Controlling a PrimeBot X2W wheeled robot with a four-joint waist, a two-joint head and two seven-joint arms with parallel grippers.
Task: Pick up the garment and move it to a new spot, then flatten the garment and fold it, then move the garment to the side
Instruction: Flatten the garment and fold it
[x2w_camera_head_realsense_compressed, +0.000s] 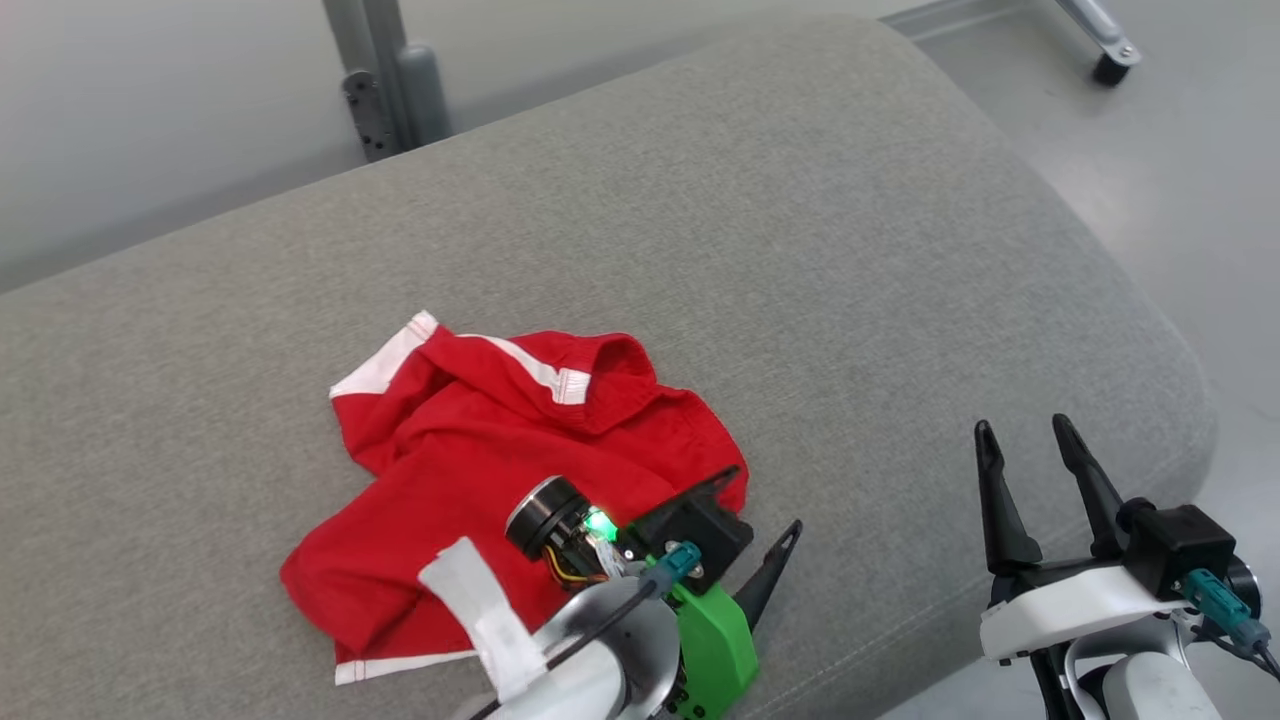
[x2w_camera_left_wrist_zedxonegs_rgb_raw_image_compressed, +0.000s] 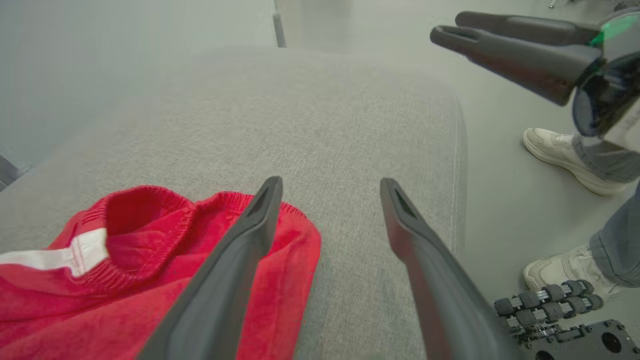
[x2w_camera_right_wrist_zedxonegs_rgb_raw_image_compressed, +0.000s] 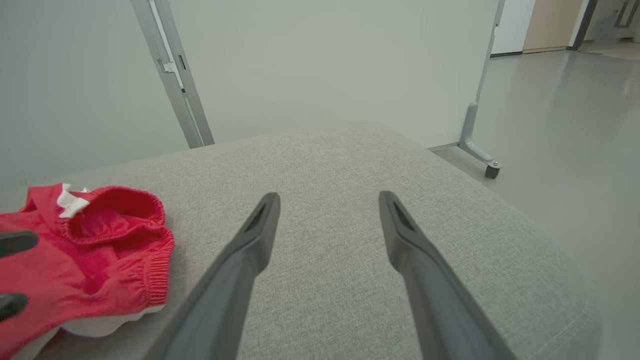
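The red garment (x2w_camera_head_realsense_compressed: 480, 450) lies crumpled on the grey cushion (x2w_camera_head_realsense_compressed: 800, 250), close to its front edge. The left end effector (x2w_camera_head_realsense_compressed: 765, 498) hangs over the garment's right border, fingers apart, gripping nothing. The right end effector (x2w_camera_head_realsense_compressed: 1023, 425) hovers near the front right corner, fingers likewise apart.

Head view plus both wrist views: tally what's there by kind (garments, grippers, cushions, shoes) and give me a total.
Red garment: 1
Grippers: 2, both open: left gripper, right gripper
Grey cushion: 1
White shoes on a person, in the left wrist view: 2
Total: 6
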